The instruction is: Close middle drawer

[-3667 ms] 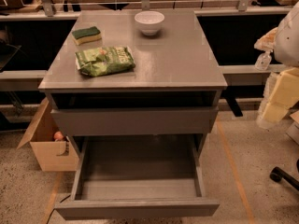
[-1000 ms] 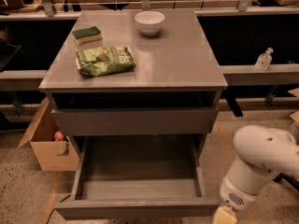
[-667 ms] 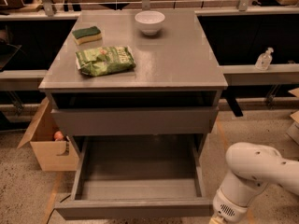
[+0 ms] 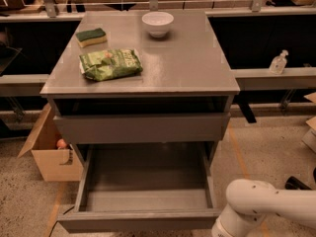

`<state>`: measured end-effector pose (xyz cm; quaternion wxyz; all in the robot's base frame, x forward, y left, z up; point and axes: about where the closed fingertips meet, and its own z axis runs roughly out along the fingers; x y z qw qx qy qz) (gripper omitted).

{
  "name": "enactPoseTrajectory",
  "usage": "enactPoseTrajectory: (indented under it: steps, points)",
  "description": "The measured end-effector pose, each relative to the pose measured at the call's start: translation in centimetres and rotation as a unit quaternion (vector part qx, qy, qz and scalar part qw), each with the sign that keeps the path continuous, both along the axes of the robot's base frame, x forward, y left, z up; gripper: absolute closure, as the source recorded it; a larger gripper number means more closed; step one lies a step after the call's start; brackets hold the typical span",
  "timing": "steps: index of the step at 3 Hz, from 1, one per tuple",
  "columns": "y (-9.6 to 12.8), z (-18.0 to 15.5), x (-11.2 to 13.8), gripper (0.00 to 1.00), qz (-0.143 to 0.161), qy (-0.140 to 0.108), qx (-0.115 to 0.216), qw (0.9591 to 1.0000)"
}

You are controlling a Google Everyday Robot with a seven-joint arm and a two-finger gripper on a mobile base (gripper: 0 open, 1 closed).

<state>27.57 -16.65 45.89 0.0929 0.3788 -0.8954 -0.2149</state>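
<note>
The grey cabinet (image 4: 197, 68) stands in the middle of the camera view. The middle drawer (image 4: 145, 174) is pulled far out toward me, a long shallow grey tray with nothing in it. Its slim front panel (image 4: 138, 220) lies near the bottom edge. Above it is a taller grey drawer front (image 4: 140, 128) with a dark gap over it. My white arm (image 4: 266, 206) comes in at the bottom right, just right of the open drawer's front right corner. My gripper is below the bottom edge and out of view.
On the cabinet top lie a white bowl (image 4: 157, 22), a green and yellow sponge (image 4: 91, 36) and a green snack bag (image 4: 110, 63). An open cardboard box (image 4: 49, 154) stands on the floor at the left. A clear bottle (image 4: 278, 63) stands on the right ledge.
My arm has swung from the right edge down to the bottom right and moved left, closer to the drawer's front right corner. The drawer has not moved.
</note>
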Motion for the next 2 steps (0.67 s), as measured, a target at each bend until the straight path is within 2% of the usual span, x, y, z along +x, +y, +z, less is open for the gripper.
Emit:
enactPoseTrajectory:
  steps: [1,2]
  points:
    - [1.12,-3.04,1.33,1.0,-0.033,-0.029,0.016,0.9989]
    - [1.42,-3.44,2.05,1.0,-0.041,-0.042,0.02,0.9981]
